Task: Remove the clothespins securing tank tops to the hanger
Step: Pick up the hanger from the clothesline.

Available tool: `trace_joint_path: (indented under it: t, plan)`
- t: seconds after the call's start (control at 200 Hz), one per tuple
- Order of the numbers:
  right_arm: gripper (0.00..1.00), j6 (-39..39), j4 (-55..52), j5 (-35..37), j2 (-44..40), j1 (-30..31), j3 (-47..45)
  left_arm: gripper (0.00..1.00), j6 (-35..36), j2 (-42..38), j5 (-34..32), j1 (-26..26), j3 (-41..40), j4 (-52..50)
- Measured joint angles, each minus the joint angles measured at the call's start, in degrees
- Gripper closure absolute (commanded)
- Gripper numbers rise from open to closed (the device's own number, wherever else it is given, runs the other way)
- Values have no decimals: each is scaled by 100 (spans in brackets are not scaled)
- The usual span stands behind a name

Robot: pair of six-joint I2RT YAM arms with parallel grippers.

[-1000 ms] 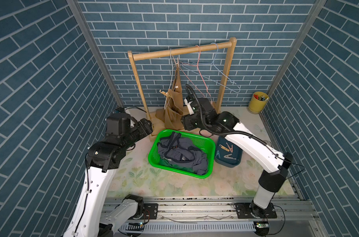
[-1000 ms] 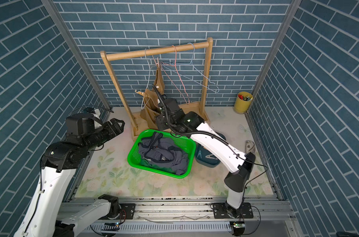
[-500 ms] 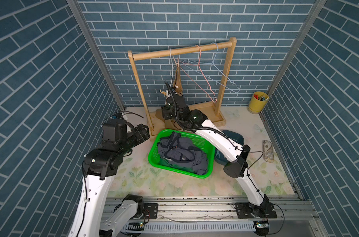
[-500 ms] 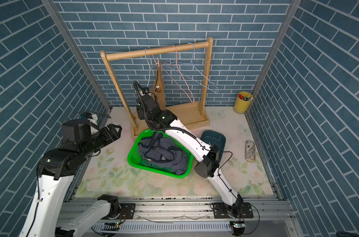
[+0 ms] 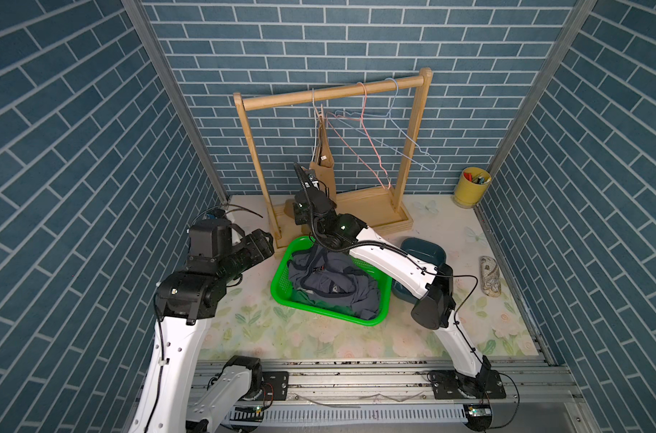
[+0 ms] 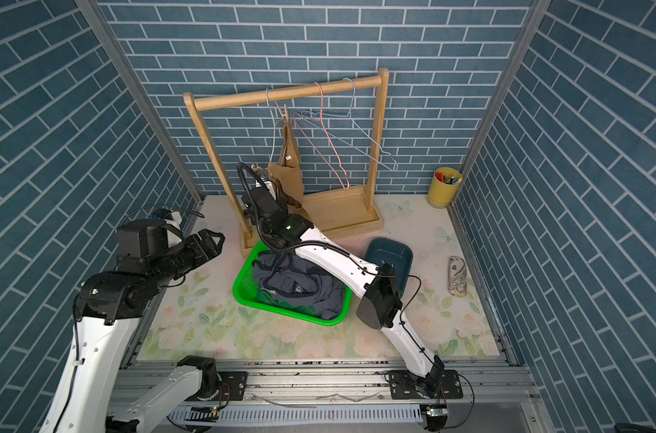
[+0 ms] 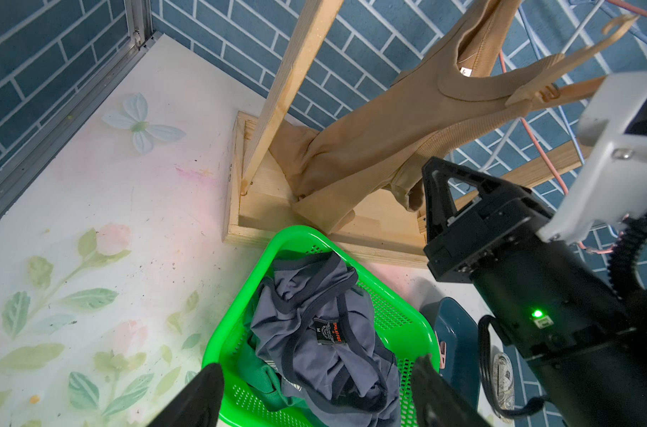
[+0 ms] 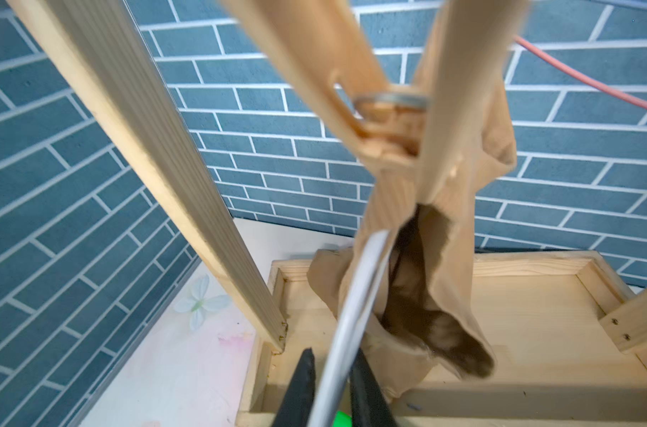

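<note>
The tan clothespin (image 8: 384, 125) fills my right wrist view, blurred by closeness, clamped on the fabric of the tan top (image 8: 436, 258) where the white wire of the hanger (image 8: 351, 314) goes into the cloth. That top hangs from the wooden rack (image 5: 334, 92), and its hem is slumped on the rack's base.

My right gripper (image 8: 333, 388) sits short of the clothespin, apart from it. The hanger wire runs between its fingers (image 8: 299, 392), and they are still closing around it, not yet clamped on the hanger.

In front of the rack base, the green basket (image 5: 281, 277) holds the grey-blue top (image 5: 330, 281), crumpled over the green top (image 6: 273, 298).

My left gripper (image 6: 210, 241) hangs over the worktop (image 5: 243, 326) beside the basket, on the far side from the teal tub (image 5: 427, 251). Its fingers (image 7: 203, 399) are spread wide and hold nothing.
</note>
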Motion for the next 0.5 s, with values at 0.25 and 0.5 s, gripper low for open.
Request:
trace_joint_path:
  t: [0.25,0.5]
  plan:
    - [51,-164,887,-442,-1137,-166,-1746,19,-28,17,122,35,-155,48]
    - [55,-219,1270,-1438,-1552,-654,-1958,19,-105,120,210,37,-160,151]
